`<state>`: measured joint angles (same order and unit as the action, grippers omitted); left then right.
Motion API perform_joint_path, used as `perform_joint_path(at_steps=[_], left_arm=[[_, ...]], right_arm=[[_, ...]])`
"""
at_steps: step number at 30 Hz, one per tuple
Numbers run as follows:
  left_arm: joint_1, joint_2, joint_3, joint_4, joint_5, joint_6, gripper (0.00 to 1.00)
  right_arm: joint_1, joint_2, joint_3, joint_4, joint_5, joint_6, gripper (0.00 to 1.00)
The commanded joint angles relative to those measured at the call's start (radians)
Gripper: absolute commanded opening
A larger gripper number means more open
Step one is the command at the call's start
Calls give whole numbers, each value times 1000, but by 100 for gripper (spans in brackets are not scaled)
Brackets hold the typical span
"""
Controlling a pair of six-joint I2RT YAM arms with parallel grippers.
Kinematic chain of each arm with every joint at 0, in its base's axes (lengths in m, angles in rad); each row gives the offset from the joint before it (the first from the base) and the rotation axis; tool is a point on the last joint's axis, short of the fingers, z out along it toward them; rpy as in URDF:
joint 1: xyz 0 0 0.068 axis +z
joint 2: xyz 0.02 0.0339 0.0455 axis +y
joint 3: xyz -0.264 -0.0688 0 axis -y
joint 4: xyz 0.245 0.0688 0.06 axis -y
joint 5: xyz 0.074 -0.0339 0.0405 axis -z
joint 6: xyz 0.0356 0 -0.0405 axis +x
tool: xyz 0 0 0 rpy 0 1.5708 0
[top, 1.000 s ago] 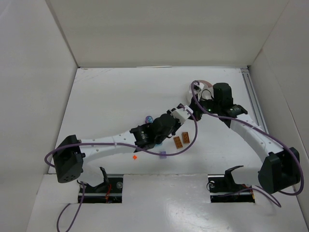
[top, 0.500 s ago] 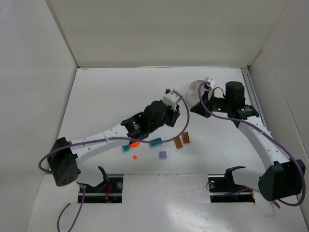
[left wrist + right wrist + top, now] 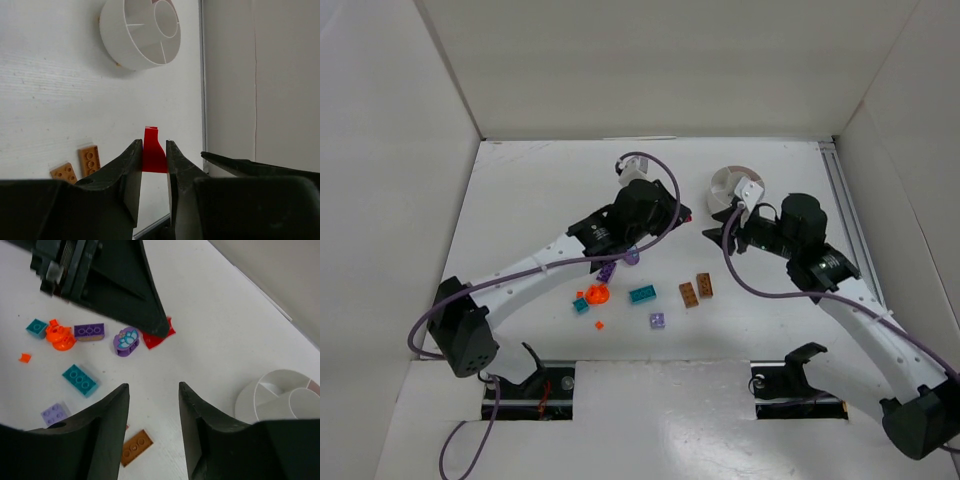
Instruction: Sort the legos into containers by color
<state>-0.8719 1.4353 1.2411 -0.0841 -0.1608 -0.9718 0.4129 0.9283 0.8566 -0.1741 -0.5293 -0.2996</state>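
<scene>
My left gripper (image 3: 154, 142) is shut on a small red brick (image 3: 152, 152), well above the table. In the top view this gripper (image 3: 688, 214) is left of the white divided dish (image 3: 728, 185), which lies ahead in the left wrist view (image 3: 140, 32). My right gripper (image 3: 152, 386) is open and empty, pointing left at the left fingertips and the red brick (image 3: 159, 337). In the top view it (image 3: 712, 233) is just below the dish. Loose legos lie in front: a purple round piece (image 3: 126, 340), a purple brick (image 3: 89, 331), an orange piece (image 3: 59, 335), a teal brick (image 3: 80, 379).
Two brown bricks (image 3: 696, 290) lie right of the teal brick (image 3: 642, 294). A lilac brick (image 3: 658, 320), a small teal bit (image 3: 581, 305) and a tiny orange bit (image 3: 599, 325) lie nearer the front edge. White walls enclose the table on three sides.
My left arm has swung back, uncovering the pile of bricks, and holds the red brick. My right gripper has risen a little and turned, just in front of the dish.
</scene>
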Motion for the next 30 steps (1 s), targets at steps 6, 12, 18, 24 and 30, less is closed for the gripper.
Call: perform_joint_path(at_steps=[6,12,18,24,30], left_arm=[[-45,-101,-45,78,-143,-188,0],[-64,-122,-69,87,-203,-220,0],[-94,-133,-92,113,-276,-264,0],[-130,-142,-92,126,-352,-277,0],[-165,-162,-115,153,-433,-298,0]], right_arm=[[69,108,73,235,108,140,55],[69,129,61,275,101,229,62],[89,138,48,350,66,296,65],[119,167,58,418,45,385,70],[128,176,44,449,118,456,70]])
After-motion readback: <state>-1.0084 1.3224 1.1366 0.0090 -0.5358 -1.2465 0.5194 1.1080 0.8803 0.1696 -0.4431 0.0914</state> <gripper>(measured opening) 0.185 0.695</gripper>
